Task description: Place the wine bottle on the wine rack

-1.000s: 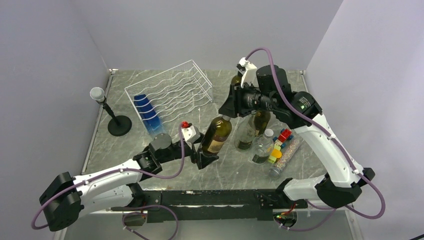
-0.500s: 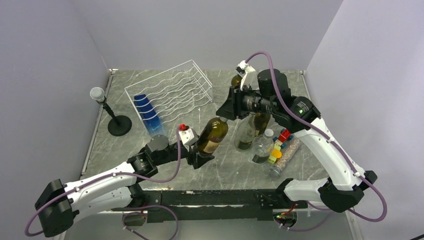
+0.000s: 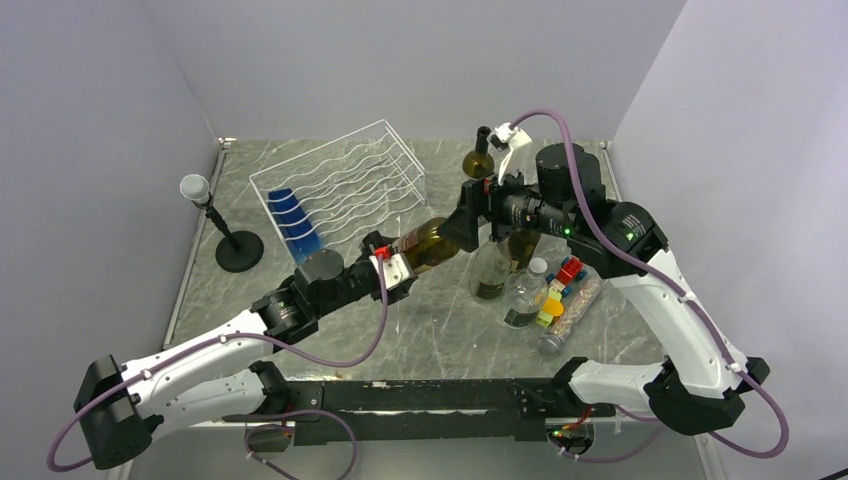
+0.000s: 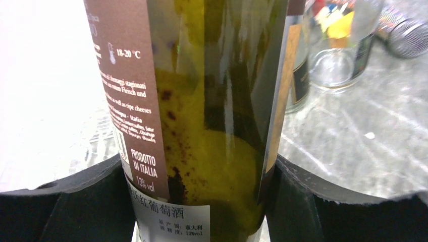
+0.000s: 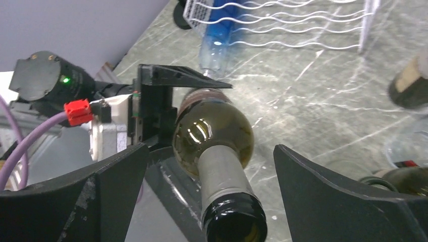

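Observation:
The wine bottle is dark green glass with a brown label. It hangs tilted over the table, neck toward the right. My left gripper is shut on its lower body. In the left wrist view the bottle fills the gap of the left gripper, with both black fingers pressed against it. My right gripper stands open around the neck. In the right wrist view the neck sits free inside the right gripper. The white wine rack stands at the back left.
A blue bottle lies in the rack's left cradle. A black microphone stand is at the left edge. Right of centre are standing bottles, a clear bottle, toy blocks and a glitter tube. Another dark bottle stands at the back.
My left gripper has shut on the bottle's body and my right gripper has let go of the neck. The bottle has tipped further over and moved toward the rack.

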`<action>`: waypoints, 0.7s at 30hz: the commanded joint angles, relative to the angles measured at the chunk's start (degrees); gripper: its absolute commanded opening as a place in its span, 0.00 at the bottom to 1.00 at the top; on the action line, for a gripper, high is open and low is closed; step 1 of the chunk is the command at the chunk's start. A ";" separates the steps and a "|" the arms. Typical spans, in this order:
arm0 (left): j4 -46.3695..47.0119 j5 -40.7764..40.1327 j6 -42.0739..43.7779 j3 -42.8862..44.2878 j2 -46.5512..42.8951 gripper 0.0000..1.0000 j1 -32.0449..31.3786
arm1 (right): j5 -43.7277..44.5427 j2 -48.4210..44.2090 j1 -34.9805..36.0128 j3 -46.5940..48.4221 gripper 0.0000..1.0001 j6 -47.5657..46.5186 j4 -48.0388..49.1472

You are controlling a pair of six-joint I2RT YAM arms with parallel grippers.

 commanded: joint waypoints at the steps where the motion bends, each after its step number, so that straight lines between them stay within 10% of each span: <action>1: 5.72 -4.68 9.41 2.52 -0.55 0.01 0.12 | 8.50 -0.49 0.03 3.30 1.00 -3.57 -1.66; 21: 15.35 -12.52 34.23 0.60 1.36 0.01 0.13 | 9.35 2.93 0.03 15.45 0.93 -17.90 -14.90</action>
